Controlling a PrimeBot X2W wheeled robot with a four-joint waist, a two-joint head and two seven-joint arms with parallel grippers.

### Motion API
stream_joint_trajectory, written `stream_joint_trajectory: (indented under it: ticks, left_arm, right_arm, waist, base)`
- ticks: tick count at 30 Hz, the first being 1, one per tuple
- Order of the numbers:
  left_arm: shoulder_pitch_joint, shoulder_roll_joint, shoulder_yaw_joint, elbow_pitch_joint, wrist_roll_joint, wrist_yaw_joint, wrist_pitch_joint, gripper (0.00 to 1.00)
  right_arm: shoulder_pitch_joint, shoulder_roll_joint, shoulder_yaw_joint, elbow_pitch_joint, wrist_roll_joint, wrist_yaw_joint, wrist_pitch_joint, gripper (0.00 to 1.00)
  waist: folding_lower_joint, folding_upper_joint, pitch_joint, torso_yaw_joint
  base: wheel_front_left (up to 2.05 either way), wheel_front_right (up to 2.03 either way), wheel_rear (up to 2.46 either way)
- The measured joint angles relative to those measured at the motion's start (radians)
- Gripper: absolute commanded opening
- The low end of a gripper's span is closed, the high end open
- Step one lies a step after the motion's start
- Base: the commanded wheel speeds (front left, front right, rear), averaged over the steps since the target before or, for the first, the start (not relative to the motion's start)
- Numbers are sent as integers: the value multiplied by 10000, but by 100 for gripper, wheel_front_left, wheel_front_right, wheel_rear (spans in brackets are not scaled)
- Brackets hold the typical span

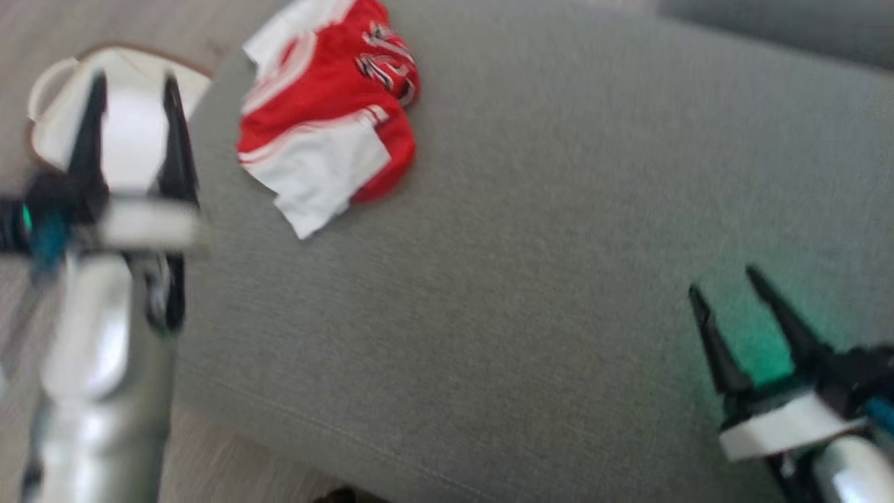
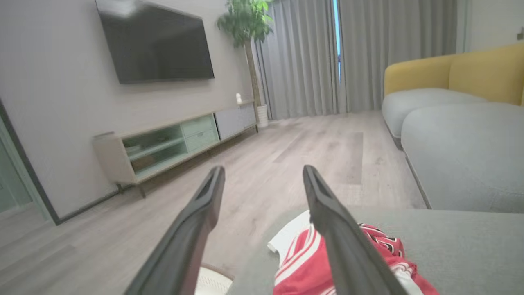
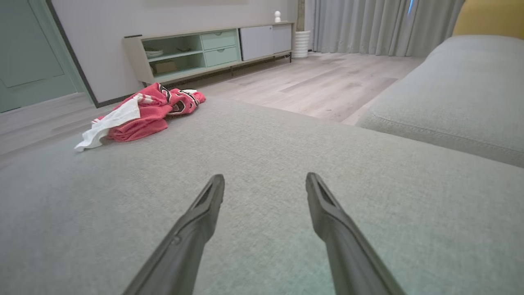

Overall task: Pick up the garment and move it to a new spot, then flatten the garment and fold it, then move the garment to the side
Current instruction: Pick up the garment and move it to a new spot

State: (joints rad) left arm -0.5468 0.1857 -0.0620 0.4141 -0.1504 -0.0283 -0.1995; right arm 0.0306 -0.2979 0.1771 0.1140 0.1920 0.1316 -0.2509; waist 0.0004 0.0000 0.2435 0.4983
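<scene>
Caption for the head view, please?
Crumpled red-and-white garment on a grey sofa; left fingers and right fingers spread, empty.

Left hand (image 1: 134,78), left side of the frame: two long black fingers (image 1: 89,129) tapering to points, sitting on a white band (image 1: 150,222). The black block (image 1: 59,199) beside it is showing a small green light (image 1: 26,218) and a teal part (image 1: 49,244). The left forearm (image 1: 98,391) is reading glossy silver-white, with a rounded shell, blurred. Right hand (image 1: 723,279), lower right: same black pointed fingers, white collar (image 1: 782,423), black mount, silver right forearm (image 1: 855,468) peeking in. In both wrist views the fingers are looking matte dark grey, each with a ridge running lengthwise.
</scene>
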Motion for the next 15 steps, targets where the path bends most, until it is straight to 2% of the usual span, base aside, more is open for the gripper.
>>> stream_joint_trajectory:
  ticks: [3, 7, 12, 15]
  left_arm:
    - [-1825, -100, 240, 1653, -694, -251, 1143, 100]
    - [-3667, -105, 635, 3726, -1218, -230, 2232, 100]
    - [-4502, -102, 675, 5916, -1400, -245, 2959, 100]
    - [-4535, -119, 663, 6851, -1402, -245, 3007, 100]
  right_arm:
    - [-486, -583, 100, -330, 2, 0, 8, 100]
    - [-753, -1204, 117, -999, 17, 0, 278, 100]
    - [-1066, -1572, 115, -1758, 63, 0, 570, 100]
    - [-1216, -1618, 115, -2238, 63, 0, 683, 100]
  waist:
    - [0, 0, 740, -194]
    - [1, 0, 1687, -438]
    - [0, 0, 2684, -763]
    - [-3, 0, 3161, -970]
  base:
    - [0, 0, 0]
    - [0, 0, 0]
    - [0, 0, 0]
    - [0, 0, 0]
